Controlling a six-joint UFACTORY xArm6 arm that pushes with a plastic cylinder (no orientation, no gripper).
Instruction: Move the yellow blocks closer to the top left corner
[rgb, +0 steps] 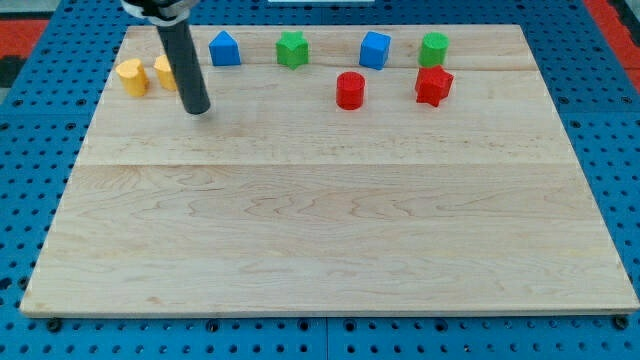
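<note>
Two yellow blocks sit near the board's top left corner. One yellow block (132, 76) lies at the far left, with a rounded, heart-like shape. The second yellow block (164, 72) stands just right of it and is partly hidden behind the dark rod. My tip (197, 108) rests on the board just below and to the right of the second yellow block, close to it. I cannot tell whether the rod touches that block.
Along the top edge of the wooden board (320, 230) stand a blue block (225, 48), a green star-like block (292, 48), a blue cube (375, 49) and a green cylinder (434, 48). A red cylinder (350, 90) and a red star-like block (433, 86) sit below them.
</note>
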